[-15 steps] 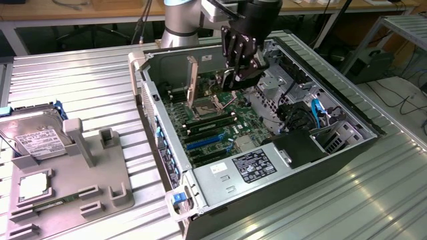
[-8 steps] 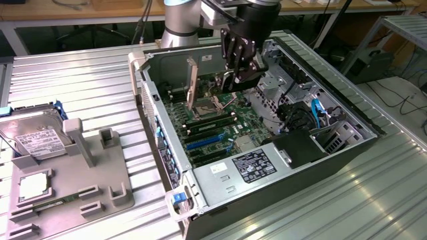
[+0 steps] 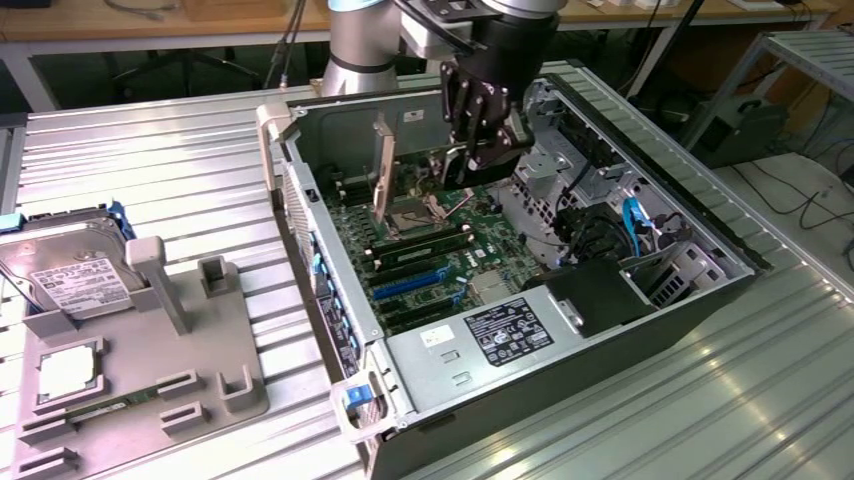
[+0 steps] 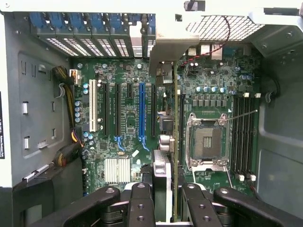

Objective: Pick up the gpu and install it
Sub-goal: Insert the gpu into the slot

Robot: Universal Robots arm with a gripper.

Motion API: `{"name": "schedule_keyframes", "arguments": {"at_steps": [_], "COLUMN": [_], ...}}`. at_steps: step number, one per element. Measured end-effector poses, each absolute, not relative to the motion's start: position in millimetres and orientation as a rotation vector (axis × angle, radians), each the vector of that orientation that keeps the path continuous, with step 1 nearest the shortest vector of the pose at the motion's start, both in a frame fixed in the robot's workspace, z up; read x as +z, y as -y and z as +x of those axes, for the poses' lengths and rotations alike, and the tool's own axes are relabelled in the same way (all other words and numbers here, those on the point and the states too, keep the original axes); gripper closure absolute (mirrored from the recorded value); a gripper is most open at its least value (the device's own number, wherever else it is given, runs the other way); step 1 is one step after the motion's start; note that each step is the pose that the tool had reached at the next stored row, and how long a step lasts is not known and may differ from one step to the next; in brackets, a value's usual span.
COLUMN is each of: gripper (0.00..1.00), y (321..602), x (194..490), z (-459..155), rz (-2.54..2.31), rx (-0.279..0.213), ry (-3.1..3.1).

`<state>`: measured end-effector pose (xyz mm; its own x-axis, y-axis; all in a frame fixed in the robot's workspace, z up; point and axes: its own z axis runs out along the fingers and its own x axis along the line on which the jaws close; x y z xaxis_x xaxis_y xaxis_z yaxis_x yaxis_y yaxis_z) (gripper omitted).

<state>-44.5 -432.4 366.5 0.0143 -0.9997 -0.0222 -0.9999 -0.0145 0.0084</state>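
So, pickup is done: my gripper point(image 3: 461, 172) is clamped on the gpu point(image 4: 175, 142), upper centre of the exterior view, down inside the open case point(image 3: 694, 230). Install is still left, I judge. The card sits edge-on over the board point(image 4: 118, 75), between the blue slot point(image 4: 141, 111) and the socket point(image 4: 207, 142); can't tell if it's seated. It looks thin, with a green edge and a silver part alongside.
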Motion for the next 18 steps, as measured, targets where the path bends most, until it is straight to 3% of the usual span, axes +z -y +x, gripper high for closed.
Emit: {"name": "schedule_keyframes", "arguments": {"at_steps": [18], "gripper": [0.72], "y": [432], "x": [353], "z": [-44], "rz": [-2.230], "rx": [0.034], "ry": [-2.198]}}
